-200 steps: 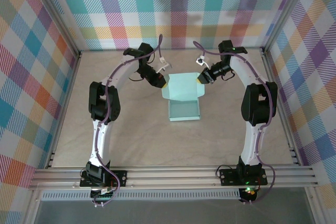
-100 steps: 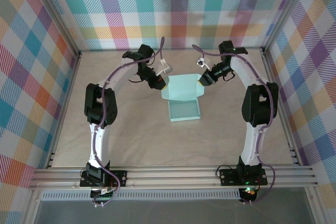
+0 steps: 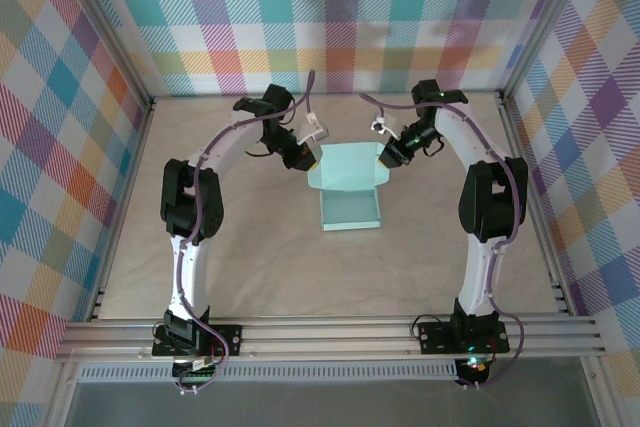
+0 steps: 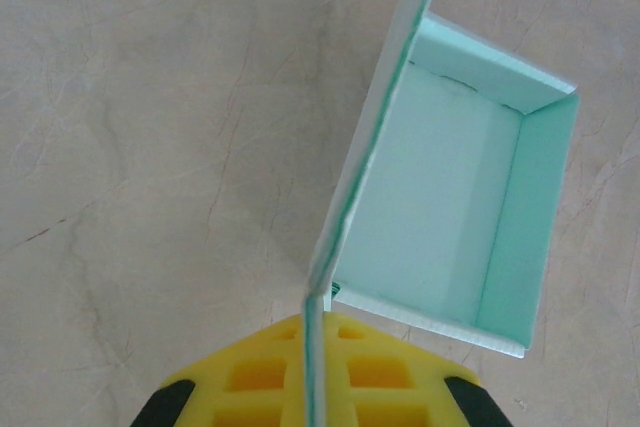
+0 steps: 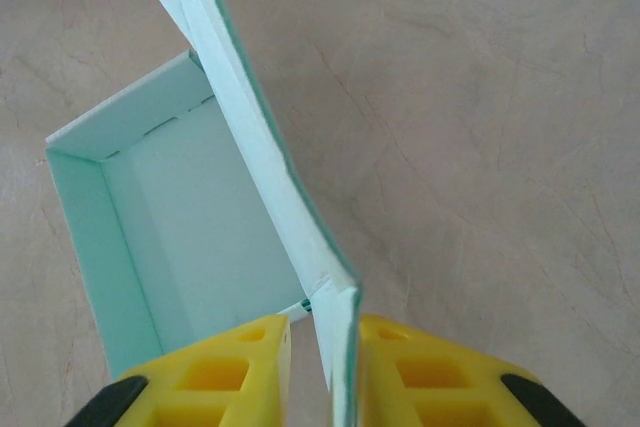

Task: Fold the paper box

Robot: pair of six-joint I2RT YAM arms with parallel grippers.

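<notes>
Top view: paper box (image 3: 350,209) sits mid-table (image 3: 270,257), lid flap raised btwn left gripper (image 3: 311,155) & right gripper (image 3: 384,154). Left wrist: yellow fingers (image 4: 260,379) pinch flap edge. Right wrist: fingers (image 5: 420,372) straddle flap (slim gap one side), not clamped.

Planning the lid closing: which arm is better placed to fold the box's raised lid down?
Left, probably. The left gripper is shut tight on one edge of the paper box lid; the right gripper straddles the opposite edge with a gap beside one finger, so it must close first.
</notes>
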